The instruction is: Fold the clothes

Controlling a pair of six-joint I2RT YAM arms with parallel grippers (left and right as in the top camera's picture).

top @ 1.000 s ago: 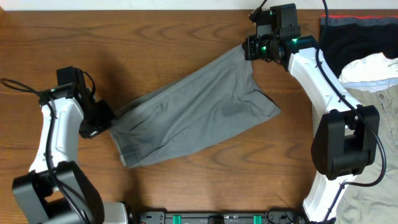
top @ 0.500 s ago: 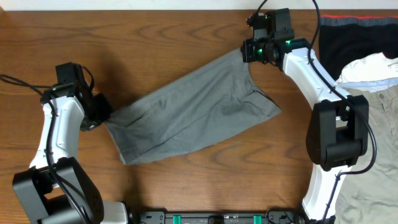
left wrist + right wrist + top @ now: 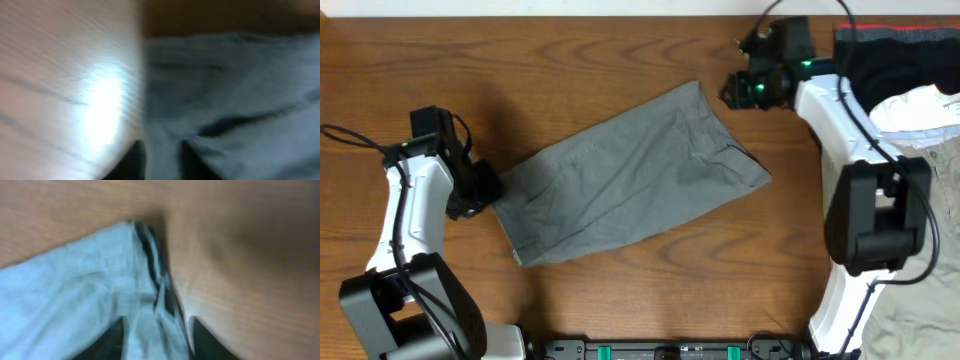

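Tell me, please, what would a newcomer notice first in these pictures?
A pair of grey shorts lies flat and slanted across the middle of the wooden table. The left gripper is at its lower-left end, the right gripper just beyond its upper-right corner. Other clothes are heaped at the right edge.

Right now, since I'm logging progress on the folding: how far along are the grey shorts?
Done: the grey shorts lie flat on the table, seemingly leg over leg. In hand: nothing clearly; the right gripper sits just off the far corner, jaws open; the left gripper is at the opposite end, grip unclear. Left: folding it shorter.
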